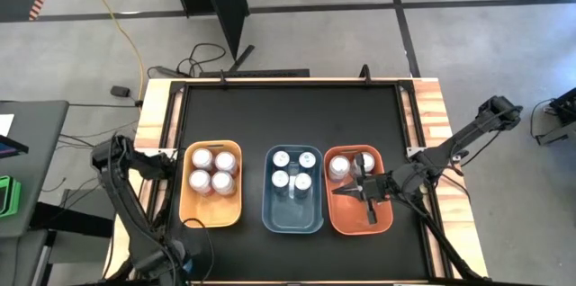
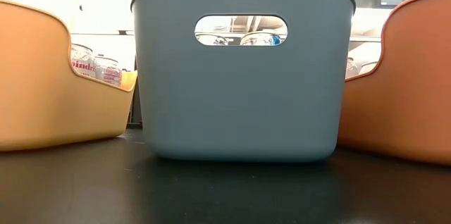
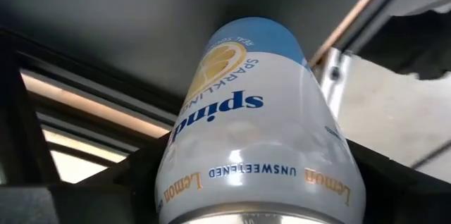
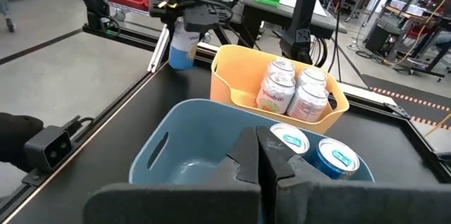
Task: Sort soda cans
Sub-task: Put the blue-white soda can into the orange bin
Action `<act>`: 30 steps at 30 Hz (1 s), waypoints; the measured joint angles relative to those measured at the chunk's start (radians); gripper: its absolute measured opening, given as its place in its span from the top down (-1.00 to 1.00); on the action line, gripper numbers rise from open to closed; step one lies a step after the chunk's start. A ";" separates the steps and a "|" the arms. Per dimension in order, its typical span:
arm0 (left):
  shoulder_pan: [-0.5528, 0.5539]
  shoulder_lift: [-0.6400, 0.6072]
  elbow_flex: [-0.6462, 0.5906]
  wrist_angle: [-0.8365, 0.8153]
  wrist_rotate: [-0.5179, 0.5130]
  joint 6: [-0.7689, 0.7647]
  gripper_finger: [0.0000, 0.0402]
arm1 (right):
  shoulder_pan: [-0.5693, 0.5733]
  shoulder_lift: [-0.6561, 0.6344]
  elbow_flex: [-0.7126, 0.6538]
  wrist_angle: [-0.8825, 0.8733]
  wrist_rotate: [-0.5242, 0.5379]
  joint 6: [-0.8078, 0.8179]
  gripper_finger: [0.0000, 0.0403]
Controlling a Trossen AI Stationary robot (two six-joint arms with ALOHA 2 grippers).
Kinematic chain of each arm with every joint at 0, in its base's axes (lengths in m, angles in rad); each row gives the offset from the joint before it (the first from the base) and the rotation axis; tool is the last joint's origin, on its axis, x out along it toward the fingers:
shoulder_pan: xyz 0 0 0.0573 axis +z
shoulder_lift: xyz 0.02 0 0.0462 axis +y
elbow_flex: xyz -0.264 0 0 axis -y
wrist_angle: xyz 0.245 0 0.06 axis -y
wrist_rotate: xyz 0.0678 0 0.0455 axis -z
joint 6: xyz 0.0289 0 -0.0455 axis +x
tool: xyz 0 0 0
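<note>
3 smooth plastic bins stand in a row on the matte black table (image 1: pixel 288 115): a rounded yellow-orange bin (image 1: pixel 212 218) on the left, a slate-blue bin (image 1: pixel 293 218) with an oval handle slot in the middle, and a red-orange bin (image 1: pixel 346 223) on the right.

4 shiny-topped cylindrical metal soda cans with silver-white bodies (image 1: pixel 213 170) stand upright in the far part of the yellow-orange bin. 4 blue-bodied cans (image 1: pixel 293 170) stand in the far part of the blue bin. 2 cans (image 1: pixel 351 165) show at the far end of the red-orange bin, partly covered by the arm.

The left gripper (image 4: pixel 192 14) is at the table's near left corner, over the black surface. Its dark fingers (image 3: pixel 141 171) are spread to the width of 1 glossy white and pale-blue lemon sparkling-water can (image 3: pixel 257 132) and clamp it on both sides.

The right gripper (image 1: pixel 343 191) hangs over the red-orange bin, pointing left toward the blue bin. Its fingers (image 4: pixel 271 157) are pressed together and hold nothing.
</note>
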 joint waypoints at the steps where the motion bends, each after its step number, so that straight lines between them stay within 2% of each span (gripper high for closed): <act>1: 0.008 -0.012 0.007 -0.004 0.002 0.000 -0.46 | 0.004 0.000 0.002 -0.001 0.001 -0.001 0.98; 5: 0.040 -0.062 0.055 -0.032 -0.003 -0.008 -0.46 | 0.025 0.000 0.012 -0.006 0.002 -0.008 0.98; 9: 0.079 -0.108 0.127 -0.033 -0.060 -0.007 -0.46 | 0.046 0.000 0.030 -0.049 0.003 -0.012 0.98; 12: 0.129 -0.127 0.210 -0.057 -0.135 0.020 -0.46 | 0.068 0.000 0.051 -0.117 0.003 -0.001 0.98; 16: 0.222 -0.128 0.336 -0.145 -0.268 0.144 -0.46 | 0.108 0.000 0.083 -0.190 0.034 0.022 0.98; 19: 0.322 -0.129 0.399 -0.172 -0.373 0.284 -0.46 | 0.155 -0.001 0.110 -0.228 0.107 0.026 0.98; 22: 0.437 -0.126 0.420 -0.145 -0.436 0.465 -0.46 | 0.223 -0.001 0.144 -0.273 0.204 0.035 0.98; 27: 0.633 -0.095 0.427 -0.003 -0.447 0.770 -0.46 | 0.373 -0.002 0.196 -0.346 0.425 0.071 0.98; 30: 0.727 -0.075 0.427 0.100 -0.409 0.914 -0.46 | 0.469 -0.002 0.214 -0.358 0.563 0.078 0.98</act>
